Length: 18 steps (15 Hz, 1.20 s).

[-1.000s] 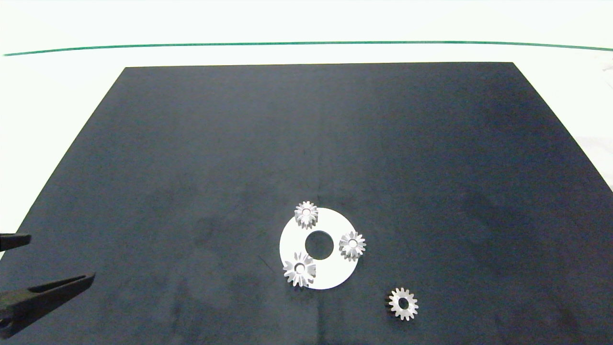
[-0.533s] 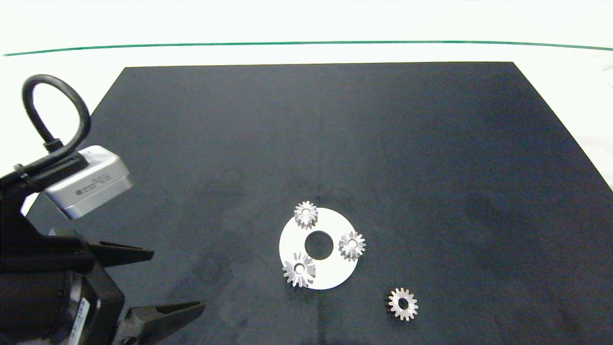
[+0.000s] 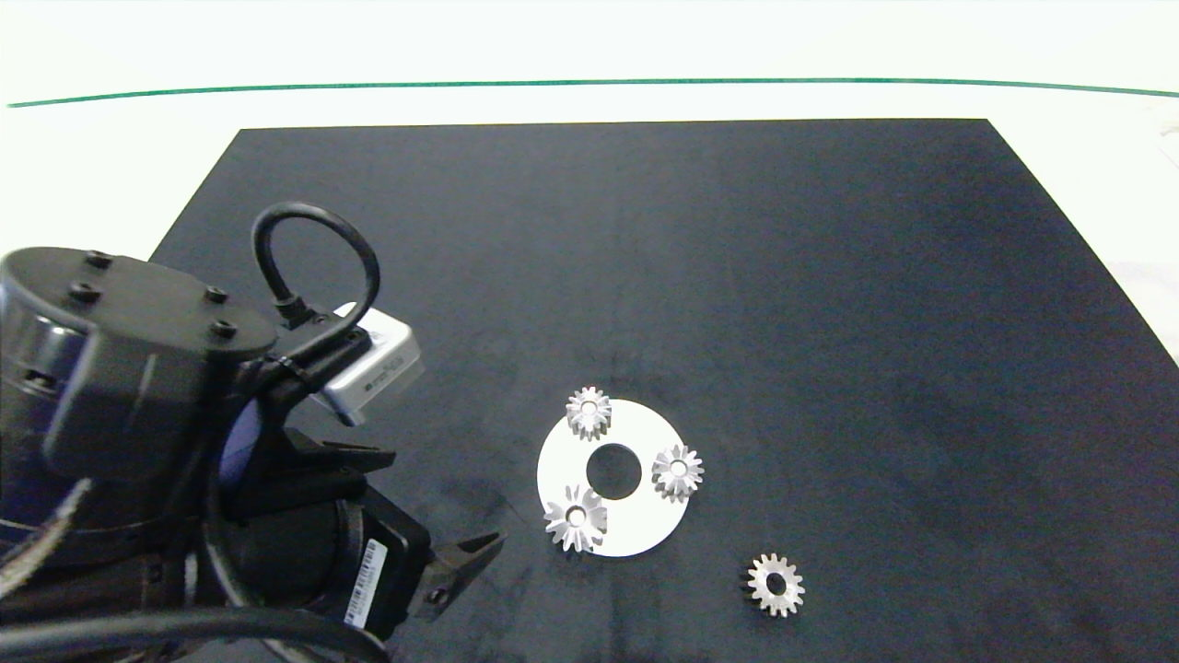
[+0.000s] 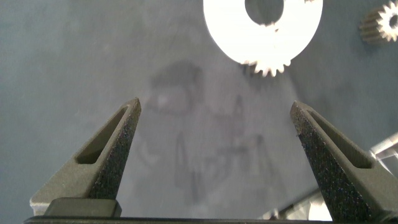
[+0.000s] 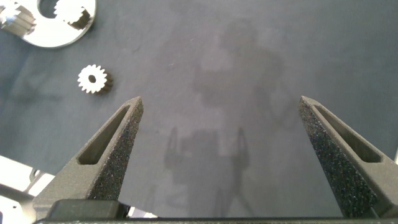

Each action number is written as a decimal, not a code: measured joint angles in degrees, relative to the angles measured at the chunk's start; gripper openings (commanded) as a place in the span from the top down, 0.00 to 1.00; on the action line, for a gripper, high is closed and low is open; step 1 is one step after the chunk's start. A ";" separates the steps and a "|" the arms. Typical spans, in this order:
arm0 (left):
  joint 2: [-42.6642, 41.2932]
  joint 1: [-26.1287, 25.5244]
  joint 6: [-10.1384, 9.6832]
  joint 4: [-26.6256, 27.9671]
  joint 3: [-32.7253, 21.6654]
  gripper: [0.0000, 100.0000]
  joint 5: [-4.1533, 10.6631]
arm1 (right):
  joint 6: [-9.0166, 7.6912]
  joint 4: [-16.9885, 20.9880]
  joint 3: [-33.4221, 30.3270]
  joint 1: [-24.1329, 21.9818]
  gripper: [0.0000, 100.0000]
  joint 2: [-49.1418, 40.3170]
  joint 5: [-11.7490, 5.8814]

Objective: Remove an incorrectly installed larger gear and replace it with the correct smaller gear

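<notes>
A white disc (image 3: 645,527) lies on the black mat and carries three silvery gears. The larger gear (image 3: 576,517), star-like with long teeth, sits at the disc's near-left edge; its teeth also show in the left wrist view (image 4: 271,64). The loose smaller gear (image 3: 776,584) lies flat on the mat to the disc's near right, also seen from the left wrist (image 4: 382,25) and the right wrist (image 5: 93,79). My left gripper (image 3: 447,497) is open, just left of the disc, with nothing between its fingers (image 4: 118,146). My right gripper (image 5: 220,99) is open over bare mat, outside the head view.
Two short-toothed gears (image 3: 589,411) (image 3: 678,471) sit on the disc's far and right sides, around its centre hole. The black mat (image 3: 645,276) covers most of the white table, and a green line runs along the far side. The left arm's bulk fills the near-left corner.
The left arm has swung in from the left edge toward the disc, its open gripper now close to the larger gear. The gears and disc have not moved.
</notes>
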 measured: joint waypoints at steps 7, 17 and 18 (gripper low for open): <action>4.57 -7.19 -2.61 -5.23 2.50 0.00 0.89 | 0.00 -0.52 0.66 0.88 0.00 0.45 -0.04; 9.70 -5.57 -0.72 -2.91 -4.58 0.00 1.55 | -0.05 -0.94 1.04 0.90 0.00 -0.10 -0.23; 10.81 -5.57 -0.46 -2.91 -4.83 0.00 1.55 | -0.05 -0.94 1.04 0.90 0.00 -0.13 -0.26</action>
